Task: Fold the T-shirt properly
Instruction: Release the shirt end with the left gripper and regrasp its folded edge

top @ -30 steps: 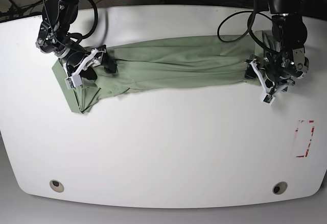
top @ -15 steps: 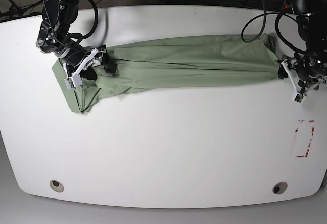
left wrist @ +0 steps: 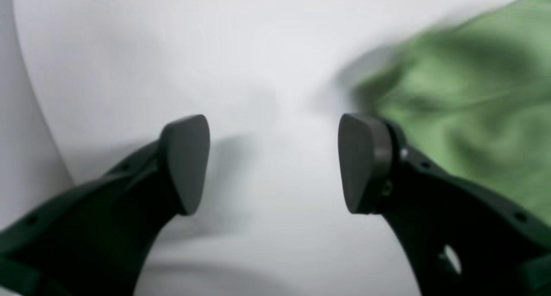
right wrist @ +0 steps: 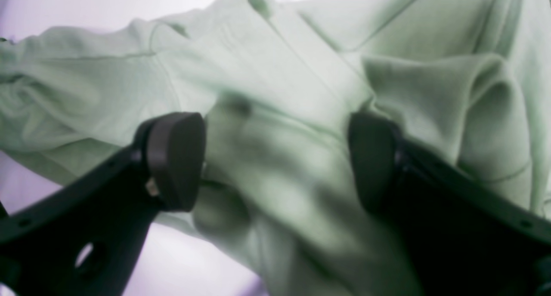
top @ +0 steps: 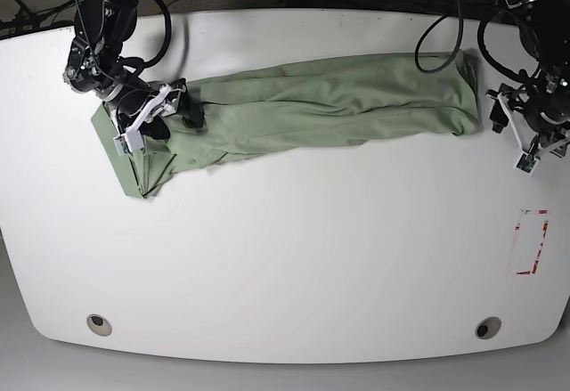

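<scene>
T-shirt [top: 321, 101] bunched lengthwise | left gripper [top: 525, 137] apart, empty, just beside its hem | right gripper [top: 147, 115] apart, straddling collar-end cloth | risk: closing pinches several layers, creasing fold

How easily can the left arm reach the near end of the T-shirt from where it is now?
Probably easily: the left gripper is open over bare table, just beside the T-shirt end, with nothing between them.
</scene>
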You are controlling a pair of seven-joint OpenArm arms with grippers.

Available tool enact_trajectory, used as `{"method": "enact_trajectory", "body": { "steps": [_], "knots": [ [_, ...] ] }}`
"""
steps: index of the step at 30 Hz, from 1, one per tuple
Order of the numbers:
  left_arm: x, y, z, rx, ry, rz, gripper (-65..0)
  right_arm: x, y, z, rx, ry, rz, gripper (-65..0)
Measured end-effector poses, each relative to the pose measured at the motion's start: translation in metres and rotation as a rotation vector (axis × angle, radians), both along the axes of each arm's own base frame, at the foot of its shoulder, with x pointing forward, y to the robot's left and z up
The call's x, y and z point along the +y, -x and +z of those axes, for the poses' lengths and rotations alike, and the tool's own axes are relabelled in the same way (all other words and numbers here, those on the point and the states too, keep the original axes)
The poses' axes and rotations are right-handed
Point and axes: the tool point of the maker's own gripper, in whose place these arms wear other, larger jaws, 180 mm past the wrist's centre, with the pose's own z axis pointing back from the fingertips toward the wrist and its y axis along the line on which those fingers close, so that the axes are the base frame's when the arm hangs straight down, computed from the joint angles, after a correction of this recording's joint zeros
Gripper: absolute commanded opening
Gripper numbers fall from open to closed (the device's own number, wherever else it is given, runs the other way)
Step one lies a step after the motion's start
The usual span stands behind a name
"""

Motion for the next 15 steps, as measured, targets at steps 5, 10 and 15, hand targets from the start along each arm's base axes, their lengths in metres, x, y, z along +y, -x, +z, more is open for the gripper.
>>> {"method": "enact_trajectory", "body": {
  "steps": [5, 10, 15],
  "knots": [
    [-0.018, 0.017, -0.01, 0.067, 0.003, 0.043, -22.4, -0.001, 0.001, -0.001, 0.005, 0.006, -0.001, -14.1],
    [-0.045, 0.025, -0.026, 0.101, 0.098, 0.065, -22.1, 0.0, 0.0, -0.001, 0.003, 0.002, -0.001, -14.1],
    [-0.041, 0.048, -0.04, 0.136, 0.138, 0.159, -21.7, 0.0, 0.0, 0.0, 0.002, 0.0, 0.0, -14.1]
  ]
}}
